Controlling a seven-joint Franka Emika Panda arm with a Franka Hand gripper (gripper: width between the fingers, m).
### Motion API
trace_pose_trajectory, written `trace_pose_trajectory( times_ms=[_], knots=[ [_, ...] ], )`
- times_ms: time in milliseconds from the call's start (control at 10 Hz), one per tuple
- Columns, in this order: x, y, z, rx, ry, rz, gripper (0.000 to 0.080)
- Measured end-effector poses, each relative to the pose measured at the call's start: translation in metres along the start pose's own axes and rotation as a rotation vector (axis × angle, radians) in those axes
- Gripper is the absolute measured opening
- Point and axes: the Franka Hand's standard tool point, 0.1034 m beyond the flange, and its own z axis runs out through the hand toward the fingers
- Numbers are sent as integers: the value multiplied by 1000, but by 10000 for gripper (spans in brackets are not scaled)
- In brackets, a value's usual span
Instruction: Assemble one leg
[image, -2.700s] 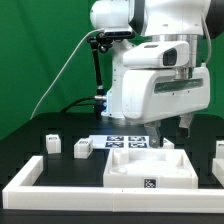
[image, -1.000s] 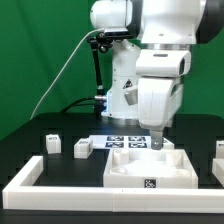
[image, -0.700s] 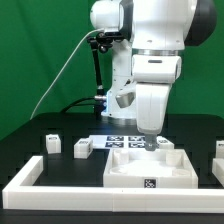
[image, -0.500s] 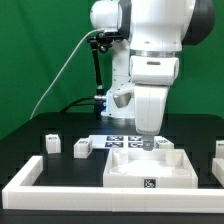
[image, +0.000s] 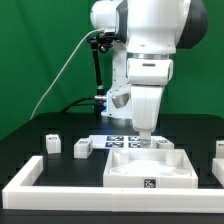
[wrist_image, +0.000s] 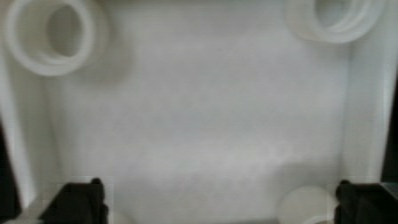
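The gripper (image: 143, 142) hangs low over the back part of the wide white tray (image: 150, 168). In the wrist view the gripper (wrist_image: 226, 205) is open, its two dark fingertips (wrist_image: 80, 200) far apart with only the tray's white surface (wrist_image: 214, 110) between them. Three round sockets (wrist_image: 54, 35) of the tray show there. Two small white legs with tags stand on the table at the exterior view's left, one (image: 52, 143) farther out and one (image: 82, 149) nearer the tray. Another leg (image: 219, 150) shows at the right edge. The gripper holds nothing.
The marker board (image: 120, 141) lies behind the tray, partly hidden by the arm. A long white raised rim (image: 30, 176) runs along the table's front and left. The black stand and cable (image: 96, 70) rise behind the arm.
The arm has swung toward the exterior view's left and turned, and the gripper now sits lower over the tray's back part. Legs and tray have not moved.
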Motion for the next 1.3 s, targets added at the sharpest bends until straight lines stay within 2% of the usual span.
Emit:
trace_pose_trajectory(
  times_ms=[100, 200, 400, 600, 800, 1100, 1300],
  knots=[
    [1, -14, 4, 16, -1, -15, 650],
    [3, -20, 8, -1, 7, -22, 650],
    [0, -44, 28, 10, 13, -21, 650],
    [1, -48, 40, 5, 22, -21, 650],
    [1, -51, 46, 13, 22, -20, 650],
    [-8, -58, 61, 44, 21, -3, 650],
    [-11, -58, 63, 48, 21, 4, 650]
  ],
)
